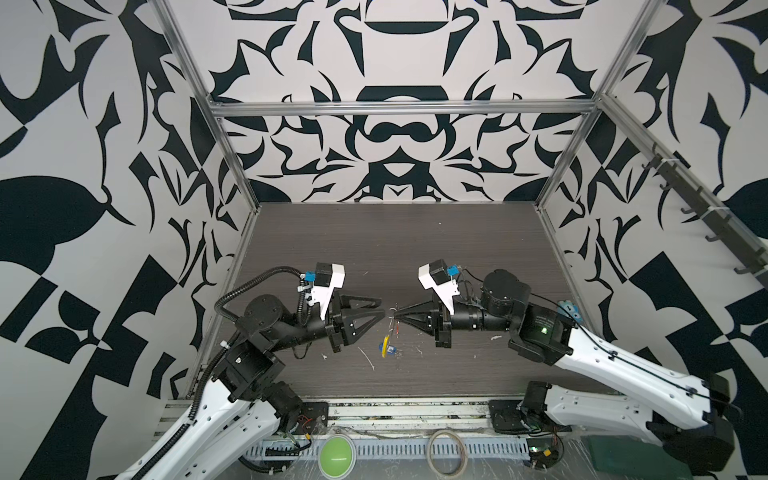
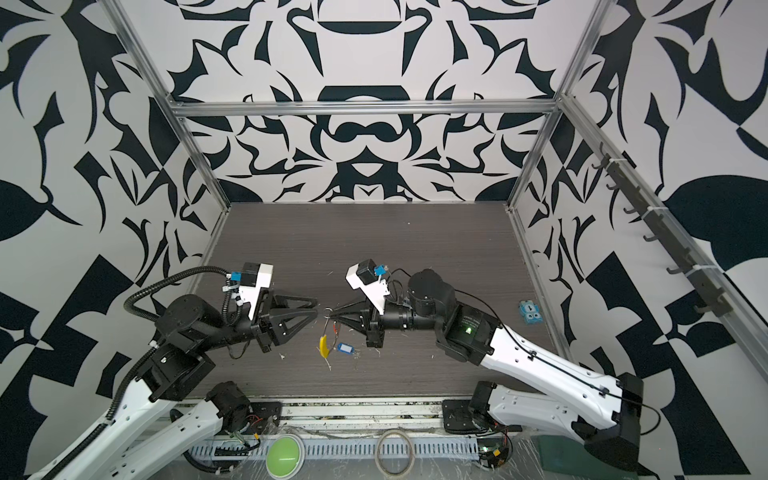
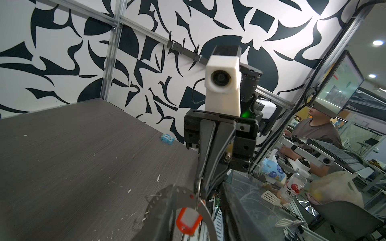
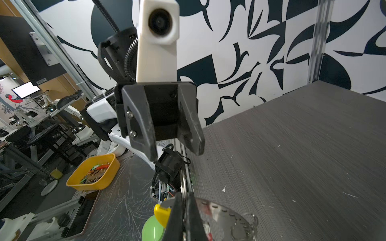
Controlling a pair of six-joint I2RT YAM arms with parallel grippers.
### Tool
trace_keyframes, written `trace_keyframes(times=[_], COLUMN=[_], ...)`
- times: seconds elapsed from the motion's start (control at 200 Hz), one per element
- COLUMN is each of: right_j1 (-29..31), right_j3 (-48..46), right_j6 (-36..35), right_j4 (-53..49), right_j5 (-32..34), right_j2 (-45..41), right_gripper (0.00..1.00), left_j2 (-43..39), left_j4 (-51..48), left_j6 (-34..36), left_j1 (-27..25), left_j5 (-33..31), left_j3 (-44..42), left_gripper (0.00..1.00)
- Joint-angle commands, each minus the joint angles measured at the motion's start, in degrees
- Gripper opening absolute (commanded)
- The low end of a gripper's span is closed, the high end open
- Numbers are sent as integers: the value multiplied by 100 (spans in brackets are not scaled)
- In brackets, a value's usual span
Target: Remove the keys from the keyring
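The keyring (image 4: 221, 210) hangs clear of the desk (image 1: 415, 257), near its front middle. It hangs from the right hand (image 1: 392, 319), whose jaws are pressed together on the loop's upper arc. The yellow sleeve (image 2: 324, 345) sits at the low end. The left hand (image 4: 176, 153) faces it tip to tip, jaws apart, with nothing between them.

Step in hand, as we judge it: the second bunch. The red tag (image 3: 189, 218) hangs from the loop just below the right hand, so it is not yet off. The blue tag (image 2: 344, 348) sits lower, seemingly lying on the desk beside the sleeve. We take it as removed, though the views do not settle this.

Next move, in our judgement: the left hand must close on the red tag or its ring and work it along the loop to the opening while the right hand holds firm. We cannot see where the opening is.

Count: one keyring, one yellow sleeve, two tags (one red, one blue), two hands. Small silver rings (image 4: 249, 220) show on the loop. The keys themselves we cannot make out.
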Motion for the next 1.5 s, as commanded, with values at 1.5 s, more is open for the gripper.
trace_keyframes(times=[1.5], right_j1=[-164], right_j3=[1790], right_j6=[-961], right_j4=[-2116], right_j5=[60], right_j2=[756], right_gripper=[0], left_j2=[1490], left_j4=[-2332], left_j6=[930], left_j1=[-10], left_j5=[1058], left_j3=[1663], left_gripper=[12])
